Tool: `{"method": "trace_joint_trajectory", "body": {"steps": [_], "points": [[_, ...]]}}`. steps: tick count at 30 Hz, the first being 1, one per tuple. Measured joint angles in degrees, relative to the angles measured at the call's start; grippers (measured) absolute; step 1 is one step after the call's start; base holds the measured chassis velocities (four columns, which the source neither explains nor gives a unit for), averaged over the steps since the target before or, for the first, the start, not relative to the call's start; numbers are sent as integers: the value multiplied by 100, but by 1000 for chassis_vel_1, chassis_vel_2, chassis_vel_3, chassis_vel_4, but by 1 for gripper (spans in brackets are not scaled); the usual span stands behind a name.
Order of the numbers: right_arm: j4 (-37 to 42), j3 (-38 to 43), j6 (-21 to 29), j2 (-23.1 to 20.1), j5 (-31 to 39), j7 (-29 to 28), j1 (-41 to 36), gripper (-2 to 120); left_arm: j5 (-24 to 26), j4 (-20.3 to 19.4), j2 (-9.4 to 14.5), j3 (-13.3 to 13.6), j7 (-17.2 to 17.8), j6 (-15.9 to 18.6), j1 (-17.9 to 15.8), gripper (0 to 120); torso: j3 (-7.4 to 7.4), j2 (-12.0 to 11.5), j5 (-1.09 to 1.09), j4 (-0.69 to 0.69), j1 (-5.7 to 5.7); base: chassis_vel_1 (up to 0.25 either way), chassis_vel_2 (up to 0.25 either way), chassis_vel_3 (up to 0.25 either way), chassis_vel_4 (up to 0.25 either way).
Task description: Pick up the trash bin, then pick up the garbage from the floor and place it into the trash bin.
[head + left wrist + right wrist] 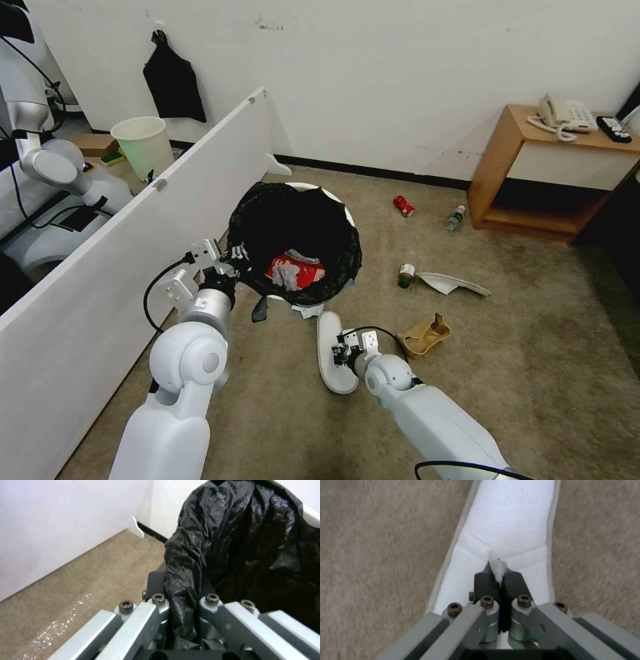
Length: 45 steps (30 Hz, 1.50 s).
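Underfoot, tan carpet (547,347) runs to a scuffed white wall (400,73), with a white partition panel (100,280) along the 9 o'clock side. The trash bin (294,244), black bag draped over its rim, sits at centre; the left end effector (230,257) is pressed together on that rim at the bin's 8 o'clock. At 6 o'clock from the bin, the right end effector (340,352) pinches a fold of the white slipper (330,353) on the carpet. A red can (403,206), small bottle (455,218), second slipper (453,283) and brown cup carrier (423,335) lie between 1 and 4 o'clock. A wooden surface (533,133) at 2 o'clock carries a telephone (567,117).
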<state>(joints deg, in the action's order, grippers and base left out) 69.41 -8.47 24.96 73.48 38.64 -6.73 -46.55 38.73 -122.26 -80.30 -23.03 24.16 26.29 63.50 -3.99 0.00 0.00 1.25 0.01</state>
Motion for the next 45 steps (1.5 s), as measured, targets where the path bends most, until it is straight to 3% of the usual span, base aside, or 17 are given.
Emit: {"method": "trace_joint_trajectory", "body": {"steps": [12,14,29,45], "points": [[610,452,-70,-447,78,-61,-116,0,73,-9,39,13,17,1,26,4,0,0,0,0,0,0,0,0,0],[958,721,-28,-716,193,-120,-196,0,128,-9,48,28,65,32,23,4,0,0,1,1,0,0,0,0,0],[1650,1981,-131,-1457,212,-254,-386,0,265,-22,79,9,131,80,-35,4,0,0,0,1,0,0,0,0,0],[2963,2898,-910,-1562,20,-26,-276,0,794,58,140,142,617,472,-152,4,0,0,-1,-2,0,0,0,0,0]]}}
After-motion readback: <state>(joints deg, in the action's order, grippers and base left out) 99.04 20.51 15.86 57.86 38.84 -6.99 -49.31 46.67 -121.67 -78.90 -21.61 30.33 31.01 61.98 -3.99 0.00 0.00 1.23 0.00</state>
